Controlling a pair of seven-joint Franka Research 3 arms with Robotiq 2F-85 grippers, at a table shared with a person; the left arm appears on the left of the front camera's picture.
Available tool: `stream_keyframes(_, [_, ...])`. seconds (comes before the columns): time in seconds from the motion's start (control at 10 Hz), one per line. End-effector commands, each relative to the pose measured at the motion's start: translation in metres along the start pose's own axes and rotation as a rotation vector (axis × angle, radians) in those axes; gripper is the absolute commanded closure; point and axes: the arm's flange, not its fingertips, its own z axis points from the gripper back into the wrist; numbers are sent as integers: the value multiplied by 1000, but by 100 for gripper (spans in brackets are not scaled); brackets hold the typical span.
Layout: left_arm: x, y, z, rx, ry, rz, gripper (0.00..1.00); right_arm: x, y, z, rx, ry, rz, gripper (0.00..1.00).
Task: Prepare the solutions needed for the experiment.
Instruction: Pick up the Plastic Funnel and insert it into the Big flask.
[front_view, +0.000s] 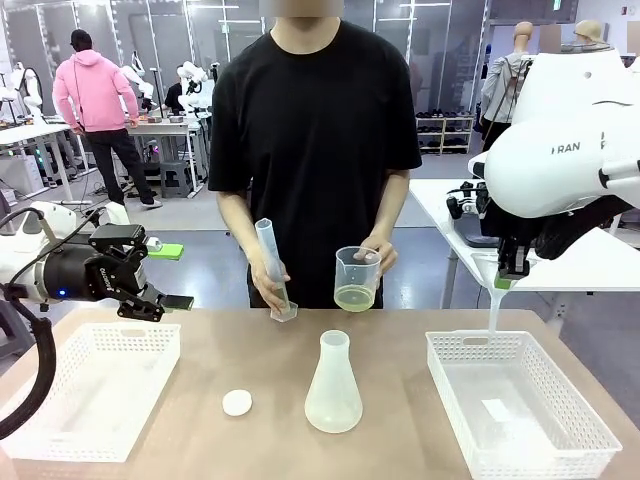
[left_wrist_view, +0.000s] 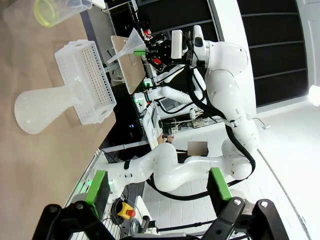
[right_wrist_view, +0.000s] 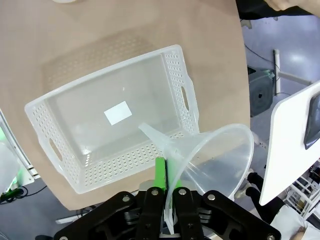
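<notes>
Right claw (right_wrist_view: 167, 172) tight on a funnel (right_wrist_view: 220, 160) above the right basket (right_wrist_view: 100, 75); left claw (front_view: 172, 277) agape, sideways by the left basket (front_view: 100, 330)

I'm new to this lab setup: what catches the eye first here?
The person at the far side holds a clear plastic beaker with pale yellow-green liquid and a clear graduated cylinder. The right gripper, shut on a translucent plastic funnel, hangs above the right-hand white perforated basket; a translucent conical flask stands mid-table.

Grey floor (front_view: 195, 245), white side table (front_view: 590, 270), far shelving (front_view: 445, 130)
</notes>
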Motion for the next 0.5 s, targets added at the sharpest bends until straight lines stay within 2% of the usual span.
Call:
stream_keyframes(0.0, [0, -2, -1, -15, 1, 0, 0, 0, 1, 0, -1, 1, 1, 97])
stream_keyframes(0.1, [0, -2, -1, -15, 1, 0, 0, 16, 4, 4, -77, -19, 129, 97])
stream_keyframes(0.2, [0, -2, -1, -15, 1, 0, 0, 37, 12, 15, -115, -85, 246, 97])
stream_keyframes(0.4, [0, -2, -1, -15, 1, 0, 0, 67, 32, 36, -185, -163, 407, 97])
